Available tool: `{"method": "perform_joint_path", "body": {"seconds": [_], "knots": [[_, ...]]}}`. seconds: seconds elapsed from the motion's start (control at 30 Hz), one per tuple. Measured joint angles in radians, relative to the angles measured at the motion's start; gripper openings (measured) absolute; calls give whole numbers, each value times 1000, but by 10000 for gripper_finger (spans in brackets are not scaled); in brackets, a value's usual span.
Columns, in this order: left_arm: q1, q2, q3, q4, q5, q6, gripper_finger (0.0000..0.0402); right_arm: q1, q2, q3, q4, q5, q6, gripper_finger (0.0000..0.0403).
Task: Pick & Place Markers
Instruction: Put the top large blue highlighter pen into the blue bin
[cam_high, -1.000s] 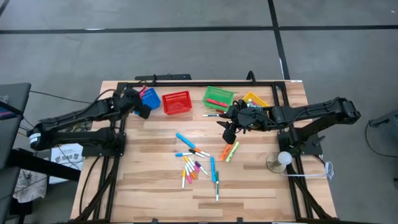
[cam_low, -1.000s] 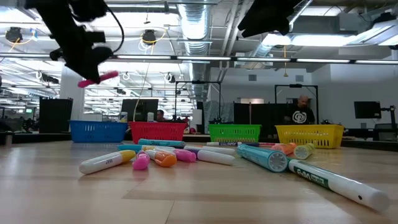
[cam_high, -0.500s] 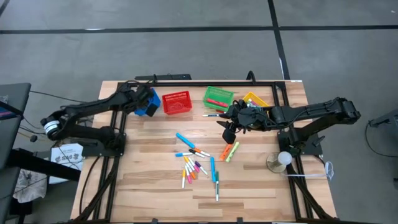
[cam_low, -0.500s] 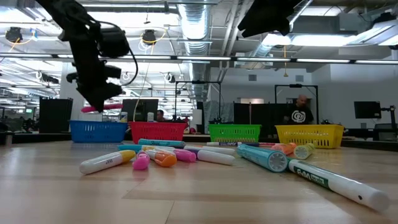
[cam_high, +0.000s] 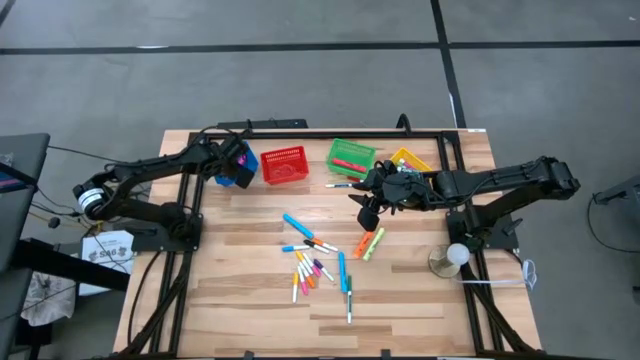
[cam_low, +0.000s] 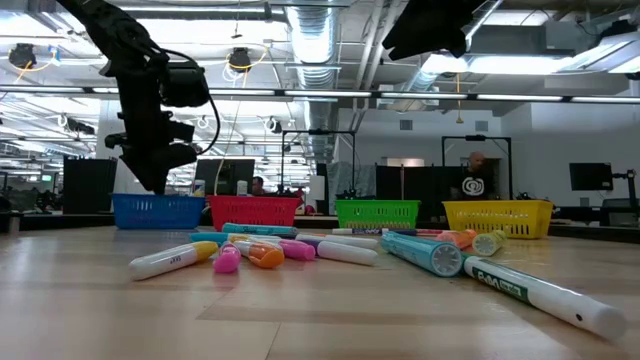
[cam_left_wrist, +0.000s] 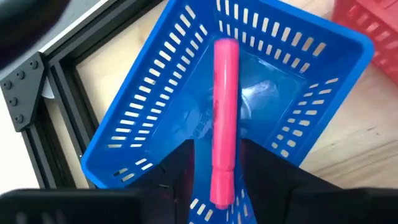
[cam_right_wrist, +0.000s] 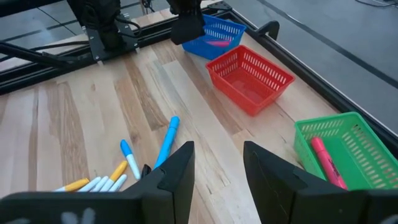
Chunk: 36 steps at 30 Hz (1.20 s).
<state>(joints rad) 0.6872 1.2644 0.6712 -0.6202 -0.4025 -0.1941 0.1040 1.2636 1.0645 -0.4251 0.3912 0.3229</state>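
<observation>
Upper left of the high view: left gripper (cam_high: 237, 165), jaws apart, over the blue basket (cam_left_wrist: 155, 124); pink marker (cam_left_wrist: 224, 118) drops in. Withdraw straight upward. Right gripper (cam_right_wrist: 217, 163) stands open, centre.

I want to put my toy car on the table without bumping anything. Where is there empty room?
The near strip of the table, in front of the pile of markers, is bare. So is the left side between the markers and the left arm's stand. It is crowded along the far edge by the blue basket and red basket, and under the right claw.
</observation>
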Motion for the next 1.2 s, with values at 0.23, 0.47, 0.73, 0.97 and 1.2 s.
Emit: {"method": "perform_joint_path", "body": {"seconds": [0.23, 0.47, 0.73, 0.97, 1.2], "knots": [[-7, -2, 0, -5, 10, 4, 158, 0, 0, 0, 0, -2, 9, 128], [-57, -71, 0, -9, 63, 12, 167, 0, 0, 0, 0, -2, 11, 129], [-135, -244, 0, -4, 104, 26, 167, 0, 0, 0, 0, -2, 10, 129], [-235, -383, 0, 104, 347, 145, 167, 0, 0, 0, 0, -2, 10, 129], [-413, -366, 1, 202, 501, 402, 167, 0, 0, 0, 0, -1, 9, 129]]}}
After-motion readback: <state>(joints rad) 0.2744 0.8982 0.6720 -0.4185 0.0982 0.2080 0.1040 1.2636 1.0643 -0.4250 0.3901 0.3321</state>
